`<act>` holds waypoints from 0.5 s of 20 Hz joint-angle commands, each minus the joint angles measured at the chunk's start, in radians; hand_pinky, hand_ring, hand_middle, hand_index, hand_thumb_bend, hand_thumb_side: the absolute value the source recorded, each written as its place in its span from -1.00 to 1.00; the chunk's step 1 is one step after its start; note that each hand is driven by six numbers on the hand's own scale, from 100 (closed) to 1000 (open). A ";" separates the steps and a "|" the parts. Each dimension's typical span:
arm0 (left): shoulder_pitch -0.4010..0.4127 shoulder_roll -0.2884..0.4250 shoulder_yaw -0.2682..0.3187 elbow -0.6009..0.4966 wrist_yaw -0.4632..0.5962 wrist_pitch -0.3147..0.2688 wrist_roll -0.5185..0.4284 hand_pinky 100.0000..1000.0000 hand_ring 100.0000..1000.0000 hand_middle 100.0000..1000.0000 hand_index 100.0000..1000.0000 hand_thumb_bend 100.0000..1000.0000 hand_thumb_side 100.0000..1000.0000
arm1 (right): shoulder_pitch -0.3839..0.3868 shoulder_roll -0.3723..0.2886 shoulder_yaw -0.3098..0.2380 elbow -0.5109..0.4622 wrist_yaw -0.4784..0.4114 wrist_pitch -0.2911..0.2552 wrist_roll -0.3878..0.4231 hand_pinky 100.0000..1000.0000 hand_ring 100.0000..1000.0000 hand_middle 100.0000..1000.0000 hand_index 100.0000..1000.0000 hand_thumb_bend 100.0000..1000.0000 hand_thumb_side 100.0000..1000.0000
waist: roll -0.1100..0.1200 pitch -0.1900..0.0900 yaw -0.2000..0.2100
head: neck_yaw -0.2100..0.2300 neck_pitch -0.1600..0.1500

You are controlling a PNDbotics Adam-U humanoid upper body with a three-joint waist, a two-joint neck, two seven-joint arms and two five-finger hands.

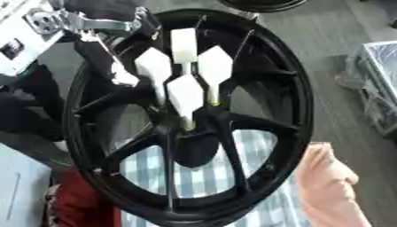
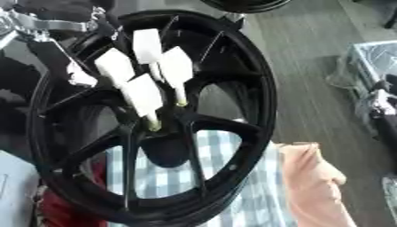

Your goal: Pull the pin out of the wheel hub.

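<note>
Just above the wheel hub (image 1: 192, 138), your left hand (image 1: 184, 91) is hovering; its opening cannot be told. The pin (image 1: 188, 124) is sticking out of the hub, probably light, stiff and slick, so you should be pinching its exposed end.

— Any way to the hub?
— White pins (image 1: 186, 95) crowd the hub (image 1: 190, 133). Gaps between the black spokes (image 1: 236, 170) stay open; the rim (image 1: 298, 88) walls the right.
</note>
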 commanded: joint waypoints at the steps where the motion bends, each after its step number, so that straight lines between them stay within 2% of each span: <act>1: -0.024 0.014 0.004 -0.021 0.035 -0.269 -0.287 0.45 0.25 0.04 0.22 -0.56 -0.09 | -0.004 -0.024 -0.003 -0.018 0.003 0.003 0.001 0.39 0.40 0.36 0.64 -1.00 -0.02 | -0.004 -0.015 -0.002 | 0.003 0.003; 6: -0.025 0.018 -0.005 -0.040 0.057 -0.242 -0.287 0.38 0.11 -0.08 0.06 -0.54 -0.32 | -0.004 -0.023 -0.004 -0.018 0.004 0.004 0.000 0.39 0.40 0.36 0.64 -1.00 -0.02 | -0.003 -0.014 -0.002 | 0.004 0.004; 10: -0.023 0.025 -0.005 -0.044 0.043 -0.230 -0.287 0.38 0.13 -0.05 0.10 -0.44 -0.36 | -0.003 -0.024 -0.004 -0.019 0.004 0.005 -0.002 0.39 0.40 0.36 0.64 -1.00 -0.02 | -0.003 -0.015 0.000 | 0.004 0.006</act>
